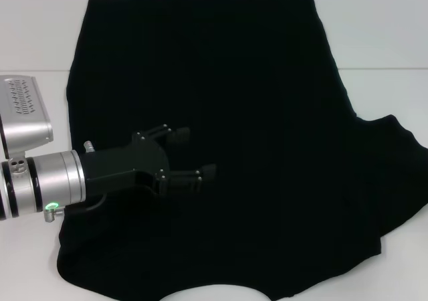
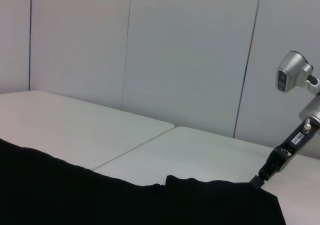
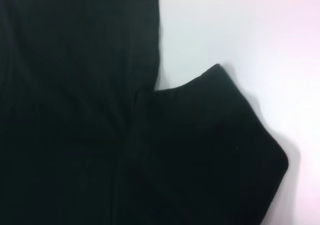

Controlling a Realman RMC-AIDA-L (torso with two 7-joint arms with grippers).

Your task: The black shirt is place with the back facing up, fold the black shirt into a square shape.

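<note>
The black shirt (image 1: 241, 80) lies spread flat on the white table (image 1: 374, 33) and covers most of the head view. Its right sleeve (image 1: 394, 147) sticks out sideways; no sleeve shows on the left side, whose edge runs straight. My left gripper (image 1: 196, 152) hovers over the shirt's left half, fingers open and pointing toward the middle, with nothing between them. The left wrist view looks across the shirt (image 2: 100, 195) to my right arm (image 2: 295, 85), whose right gripper (image 2: 260, 177) reaches down to the shirt's far edge. The right wrist view shows the sleeve (image 3: 215, 145) beside the shirt's body (image 3: 60, 110).
Bare white table (image 2: 75, 130) with a seam between two panels surrounds the shirt. Grey wall panels (image 2: 190, 55) stand behind the table. Part of the shirt's neck end runs out of the head view at the bottom.
</note>
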